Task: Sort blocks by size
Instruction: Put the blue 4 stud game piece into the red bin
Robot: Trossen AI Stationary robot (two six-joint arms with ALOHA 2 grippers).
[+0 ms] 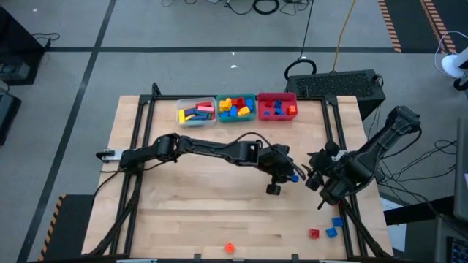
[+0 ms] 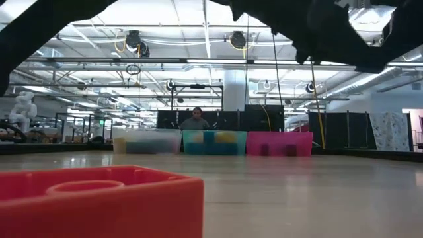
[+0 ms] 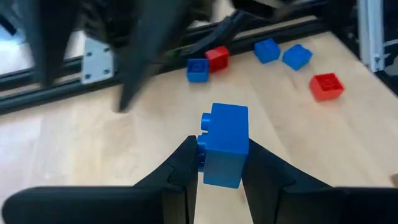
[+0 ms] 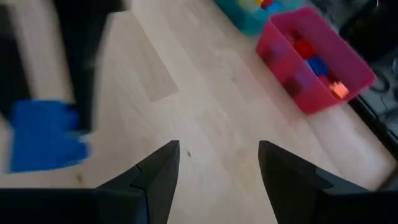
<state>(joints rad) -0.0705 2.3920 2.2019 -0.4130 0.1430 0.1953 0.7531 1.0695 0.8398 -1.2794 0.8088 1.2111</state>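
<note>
My left gripper point(image 1: 292, 175) is at the table's right middle, shut on a small blue block point(image 3: 224, 144) held above the wood. My right gripper point(image 1: 313, 180) is just right of it, open and empty; its wrist view shows the blue block point(image 4: 45, 137) close by. Loose blocks lie on the table near the right front: two blue point(image 1: 334, 226), one red point(image 1: 314, 234), and an orange one point(image 1: 229, 248) at the front edge. The left wrist view shows several blue blocks and two red ones point(image 3: 326, 86) lying on the wood beyond the held block. My left gripper pinches the blue block's two opposite sides point(image 3: 214, 163) between its two fingers, at its lower end. The block stands up out of the fingertips, a stud on its side point(image 3: 206, 119), lifted clear of the table.
Three bins stand in a row at the far edge: clear point(image 1: 196, 111), teal point(image 1: 235, 107) and red point(image 1: 277, 106), each holding blocks. A black frame runs along the table's sides. A red block point(image 2: 99, 205) fills the low view's foreground. A person sits beyond the far edge point(image 2: 195, 120).
</note>
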